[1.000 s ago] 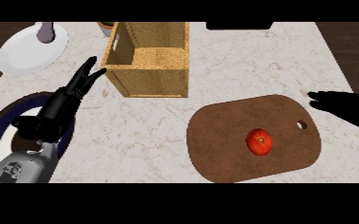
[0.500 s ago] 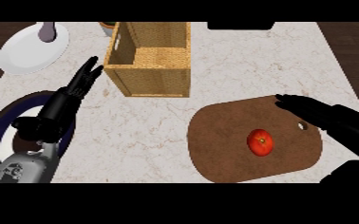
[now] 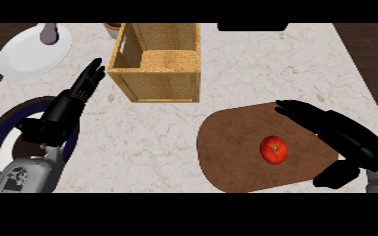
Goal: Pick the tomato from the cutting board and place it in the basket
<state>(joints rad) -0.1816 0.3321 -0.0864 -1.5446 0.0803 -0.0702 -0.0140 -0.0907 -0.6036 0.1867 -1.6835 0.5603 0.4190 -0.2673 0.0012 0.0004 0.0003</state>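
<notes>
A red tomato (image 3: 274, 149) lies on the brown cutting board (image 3: 232, 150) at the lower right. My right hand (image 3: 332, 130) hovers over the board's right side, just right of the tomato, fingers stretched toward the upper left and thumb low near the board's edge; it is open and holds nothing. The wooden basket (image 3: 156, 62) stands at the upper middle with nothing seen inside it. My left hand (image 3: 70, 105) rests open at the left, fingers pointing up toward the basket's left wall.
A white plate (image 3: 29, 57) with a grey object on it sits at the upper left. A dark blue-rimmed plate (image 3: 15, 117) lies under my left forearm. Marble counter lies between basket and board.
My right hand has moved leftward from the right edge over the cutting board, closing in on the tomato. The left hand has stayed put.
</notes>
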